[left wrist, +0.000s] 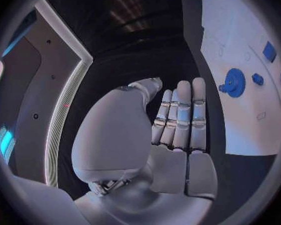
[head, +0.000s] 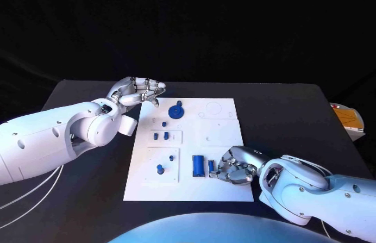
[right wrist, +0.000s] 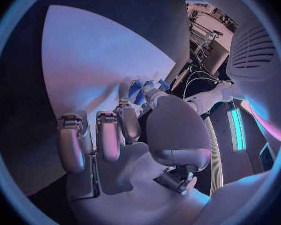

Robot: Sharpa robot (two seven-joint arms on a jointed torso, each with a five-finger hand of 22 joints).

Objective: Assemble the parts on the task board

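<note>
The left hand [head: 138,92] is hanging over the black table [head: 86,99], just beside the far left corner of the white task board [head: 223,145]. Its fingers [left wrist: 184,112] are lying straight and close together, and it is holding nothing. Right next to this hand, on the board, a round blue gear [head: 177,112] is sitting. In the left wrist view the same gear [left wrist: 233,79] is showing past the fingertips, with a tiny blue knob just beside it.

Going toward the right hand, small blue pegs [head: 162,136] are standing in a little square on the board. Nearer the robot, two more blue pieces [head: 165,164] are sitting in another square.

A long blue block [head: 198,166] is lying just beside the right hand [head: 233,166]. The right hand is hovering over the near right part of the board. Its fingers are curling in beside a small blue part [head: 212,164], and it is not holding that part. In the right wrist view, a bit of blue [right wrist: 137,91] is peeking out at the fingertips [right wrist: 125,85].
</note>
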